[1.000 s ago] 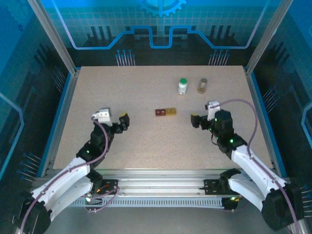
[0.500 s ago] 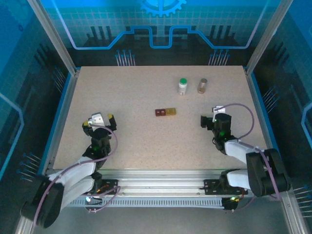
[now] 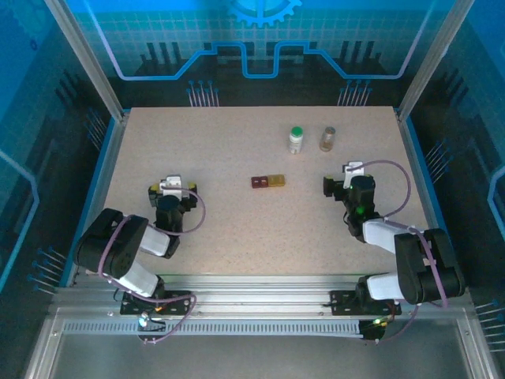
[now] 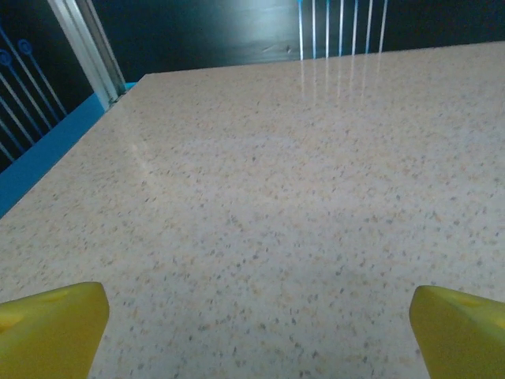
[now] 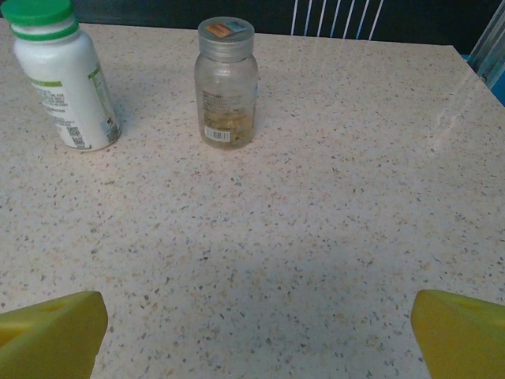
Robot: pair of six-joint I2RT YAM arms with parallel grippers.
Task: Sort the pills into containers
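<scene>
Both arms folded low, left gripper [image 3: 171, 192] and right gripper [image 3: 344, 184] spread wide

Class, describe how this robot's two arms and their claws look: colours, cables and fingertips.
Both arms have white and black segments with small green lights, and a lilac cable loops along each. The left claw and right claw are black with white camera blocks; their fingertips are yellow.

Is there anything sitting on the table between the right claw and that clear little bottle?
No. In the right wrist view, only bare speckled table lies between the open right gripper and the clear bottle. The green-capped white bottle stands off to the side.
</scene>
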